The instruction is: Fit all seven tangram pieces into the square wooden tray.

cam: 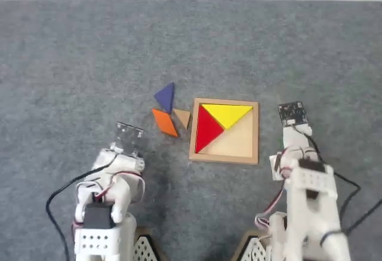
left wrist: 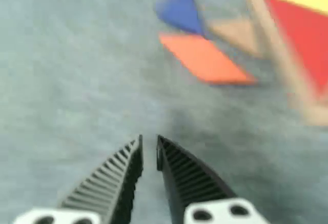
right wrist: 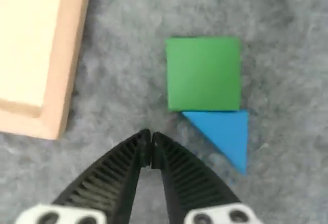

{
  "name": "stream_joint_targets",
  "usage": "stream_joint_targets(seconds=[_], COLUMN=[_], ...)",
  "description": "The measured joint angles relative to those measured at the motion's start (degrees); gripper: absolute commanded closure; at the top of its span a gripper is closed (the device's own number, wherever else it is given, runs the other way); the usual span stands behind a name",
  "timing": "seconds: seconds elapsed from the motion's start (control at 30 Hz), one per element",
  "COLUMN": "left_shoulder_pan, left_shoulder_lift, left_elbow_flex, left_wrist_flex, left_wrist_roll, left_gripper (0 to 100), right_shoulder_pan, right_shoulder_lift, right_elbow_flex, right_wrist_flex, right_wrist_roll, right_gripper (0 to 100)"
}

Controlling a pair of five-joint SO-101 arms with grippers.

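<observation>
Since the fingers of the right gripper (right wrist: 148, 138) are pressed together and empty, grasping the green square (right wrist: 204, 74) beside the tray (right wrist: 66, 55) without opening wide may shove it against the touching light blue triangle (right wrist: 223, 134).

1. Tray (cam: 193, 131): square, wooden, flat; lower right half bare.
2. Inside: red triangle (cam: 207, 128) left, yellow triangle (cam: 225, 114) top, edges meeting.
3. Loose, left of tray: navy triangle (cam: 165, 96), orange parallelogram (cam: 164, 122), tan triangle (cam: 182, 117).
4. Near tray: green square (right wrist: 204, 74) touching blue triangle (right wrist: 223, 133).
</observation>
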Motion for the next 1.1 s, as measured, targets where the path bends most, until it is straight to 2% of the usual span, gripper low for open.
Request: stream_joint_targets(seconds=[0.1, 0.2, 0.3, 0.43, 0.53, 0.67, 0.8, 0.9, 1.1], left_shoulder_pan=[-6.07, -7.3, -7.65, -7.03, -4.22, 1.32, 5.98, 8.09, 11.6], left_shoulder_lift=[0.0, 0.0, 2.55, 13.63, 26.81, 48.18, 66.73, 76.75, 90.46], left_elbow_flex=[-1.58, -5.1, -11.69, -24.26, -36.04, -50.81, -60.13, -62.42, -62.59], left_wrist_flex=[-3.08, -3.34, 0.26, 5.89, 10.11, 15.38, 15.65, 12.75, 1.23], left_wrist_roll=[-8.26, -10.11, -11.16, -11.52, -11.43, -6.77, -1.14, 2.9, 12.92], left_gripper=[95, 95, 95, 95, 95, 95, 89, 88, 88], right_shoulder_pan=[-0.7, -2.46, -3.16, -3.16, 0.09, 3.78, 3.69, 3.78, 3.69], right_shoulder_lift=[-9.76, -18.73, -25.76, -32.35, -36.75, -42.55, -48.18, -52.48, -59.96], right_elbow_flex=[5.1, 8.7, 10.37, 12.92, 14.24, 15.82, 16.88, 18.02, 17.93], right_wrist_flex=[-0.09, 1.05, 4.75, 9.14, 11.16, 14.42, 19.34, 21.36, 25.76], right_wrist_roll=[-0.09, 0.0, 0.0, 1.58, 2.64, 3.25, 5.27, 5.89, 5.98], right_gripper=[99.2, 99.2, 99.2, 99.2, 99.2, 99.2, 99.2, 99.2, 99.2])
